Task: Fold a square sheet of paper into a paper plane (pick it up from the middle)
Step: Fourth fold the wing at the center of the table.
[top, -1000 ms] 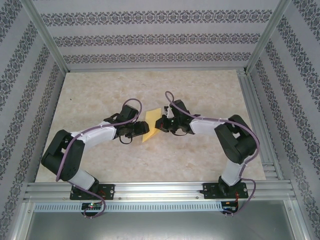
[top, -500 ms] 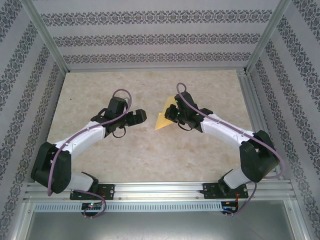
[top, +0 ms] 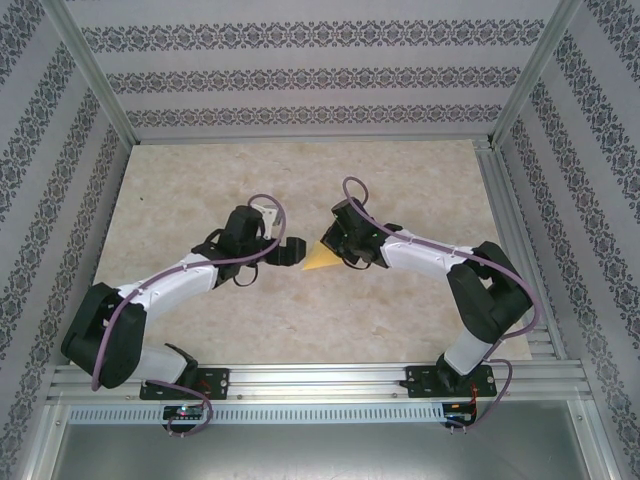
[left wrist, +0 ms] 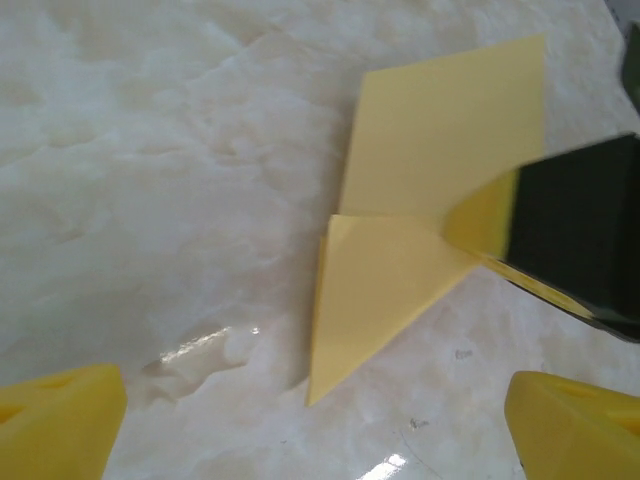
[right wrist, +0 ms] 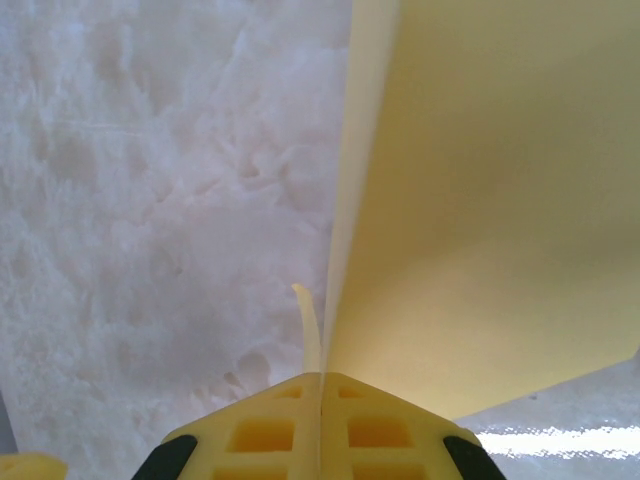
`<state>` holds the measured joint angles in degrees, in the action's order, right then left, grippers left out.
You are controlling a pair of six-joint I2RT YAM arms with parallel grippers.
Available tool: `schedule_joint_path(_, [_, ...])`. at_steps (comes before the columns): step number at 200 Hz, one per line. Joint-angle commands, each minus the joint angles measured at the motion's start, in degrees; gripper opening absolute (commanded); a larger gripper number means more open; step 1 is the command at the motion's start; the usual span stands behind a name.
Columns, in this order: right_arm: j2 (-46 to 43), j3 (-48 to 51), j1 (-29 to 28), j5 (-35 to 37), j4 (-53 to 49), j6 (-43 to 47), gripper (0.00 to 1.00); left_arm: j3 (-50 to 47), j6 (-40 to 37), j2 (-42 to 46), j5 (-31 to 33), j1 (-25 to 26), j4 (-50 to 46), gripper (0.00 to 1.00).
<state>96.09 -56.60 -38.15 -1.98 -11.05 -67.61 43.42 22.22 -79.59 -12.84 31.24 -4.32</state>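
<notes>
The yellow sheet of paper [top: 320,260] is folded into a creased, pointed shape and hangs just above the table near its middle. My right gripper [top: 336,249] is shut on its edge. In the right wrist view the pads [right wrist: 270,430] pinch the sheet [right wrist: 490,200] edge-on. My left gripper [top: 291,252] stands open just left of the paper, apart from it. In the left wrist view its yellow fingertips [left wrist: 60,420] sit wide apart, with the paper's pointed flap [left wrist: 375,290] ahead of them and the right gripper's black finger [left wrist: 580,240] at the right.
The marble tabletop [top: 400,310] lies bare around both arms. Aluminium frame rails [top: 510,230] and patterned walls [top: 300,80] bound it on three sides.
The left gripper has opened wide and let go of the paper. Both arms swung out toward the back, then came in again, and the right gripper has kept the paper.
</notes>
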Motion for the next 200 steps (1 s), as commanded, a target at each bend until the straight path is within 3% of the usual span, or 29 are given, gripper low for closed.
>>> schedule_joint_path(1, [0.49,1.76,-0.47,-0.48,4.22,-5.24,0.02,-0.62,-8.23,-1.75,3.90,3.00,4.88,0.97])
schedule_joint_path(33, [0.24,3.83,-0.35,-1.22,5.26,-7.77,0.02,-4.59,-12.44,-2.35,6.41,6.01,12.12,0.96])
schedule_joint_path(122, [-0.25,10.01,1.41,-6.72,11.08,-15.23,0.03,-8.23,-24.23,-9.42,-2.47,7.95,23.77,0.80])
schedule_joint_path(163, [-0.82,10.61,2.15,-8.76,11.50,-16.14,0.03,-9.39,-28.17,-14.54,-3.81,9.01,30.81,0.72])
schedule_joint_path(200, [-1.30,10.85,2.31,-10.49,11.59,-16.91,0.03,-7.83,-31.52,-16.95,-2.94,9.45,31.39,0.68])
